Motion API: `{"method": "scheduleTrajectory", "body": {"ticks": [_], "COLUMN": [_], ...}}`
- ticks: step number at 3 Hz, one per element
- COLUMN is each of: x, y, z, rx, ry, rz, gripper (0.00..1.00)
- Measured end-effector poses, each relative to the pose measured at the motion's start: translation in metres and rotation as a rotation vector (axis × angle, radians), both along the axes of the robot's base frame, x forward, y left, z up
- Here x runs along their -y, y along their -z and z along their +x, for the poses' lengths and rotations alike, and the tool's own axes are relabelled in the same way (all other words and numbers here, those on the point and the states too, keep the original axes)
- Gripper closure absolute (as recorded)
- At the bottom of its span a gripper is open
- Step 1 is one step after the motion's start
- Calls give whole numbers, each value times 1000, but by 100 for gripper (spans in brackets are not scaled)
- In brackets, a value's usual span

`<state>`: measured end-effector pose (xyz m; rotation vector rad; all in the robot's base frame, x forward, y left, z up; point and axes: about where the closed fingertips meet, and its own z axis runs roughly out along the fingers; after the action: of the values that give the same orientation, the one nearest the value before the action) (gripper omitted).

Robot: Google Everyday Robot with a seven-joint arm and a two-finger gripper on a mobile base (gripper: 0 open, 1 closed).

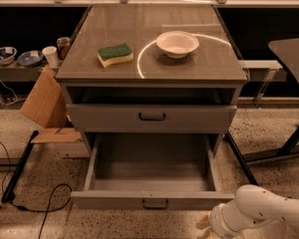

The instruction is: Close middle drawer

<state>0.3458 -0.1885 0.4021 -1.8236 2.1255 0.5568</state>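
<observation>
— Where is the middle drawer [109, 200]?

— Pulled far out of the cabinet [70, 78], with its low front panel just up and left of the gripper [205, 227] in the camera view. The long shallow tray is exposed, running back from the gripper towards the cabinet. Nothing can be seen lying in it.

— And the gripper itself?

— It sits at the bottom edge of the view, below the right end of that front panel. It is near the panel, but whether the two touch cannot be told. It is partly open and closing. The white arm [263, 212] runs off from it to the right.

— The handle?

— The small dark bar handle [155, 203] is at the panel's centre, to the left of the gripper and apart from it.

— What lies farther out?

— Above and beyond the gripper, the grey drawer with the taller front [199, 117] is pushed in, over the tray. Farther still, on the cabinet top, a white bowl [177, 43] sits well apart from a green and yellow sponge [115, 54] on its left. Far left of the gripper, a cardboard piece [45, 103] leans by the cabinet and a black cable [49, 205] trails on the speckled floor [269, 133].
</observation>
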Motion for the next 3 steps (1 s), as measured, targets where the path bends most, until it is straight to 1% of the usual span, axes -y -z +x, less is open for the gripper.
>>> {"method": "scheduleTrajectory", "body": {"ticks": [1,2,3], "x": [-5,-14,-29], "y": [24,36,39], "z": [9,25,43], "rx": [-5,6,15], "ry": [29,34,16], "rz": [14,1,-20], "gripper": [84,100,100]}}
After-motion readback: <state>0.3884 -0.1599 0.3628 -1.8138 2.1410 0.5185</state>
